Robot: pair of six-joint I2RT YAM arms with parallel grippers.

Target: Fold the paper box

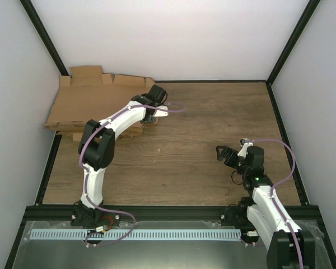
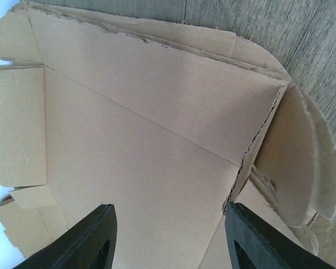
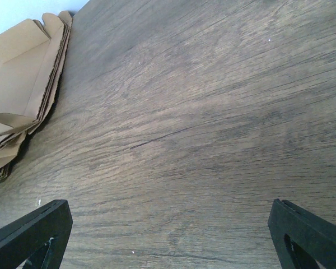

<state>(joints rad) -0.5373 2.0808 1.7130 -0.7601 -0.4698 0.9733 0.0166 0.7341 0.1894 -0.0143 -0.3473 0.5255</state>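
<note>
A pile of flat brown cardboard blanks (image 1: 84,103) lies at the table's back left corner. No single paper box lies apart from it. In the left wrist view the top sheet (image 2: 140,151) fills the frame, creased, with a rounded side flap (image 2: 294,162) bent up at its right edge. My left gripper (image 1: 151,117) hovers over the pile's right edge, open and empty (image 2: 171,207), its right finger (image 2: 257,241) close to the raised flap. My right gripper (image 1: 231,154) is open and empty above bare wood (image 3: 169,204), far from the pile, which also shows in the right wrist view (image 3: 22,84).
The wooden table (image 1: 201,129) is bounded by white walls and a black frame (image 1: 47,39) on three sides. The pile overhangs the table's left edge a little. A slotted white cable rail (image 1: 157,233) runs along the near edge by the arm bases.
</note>
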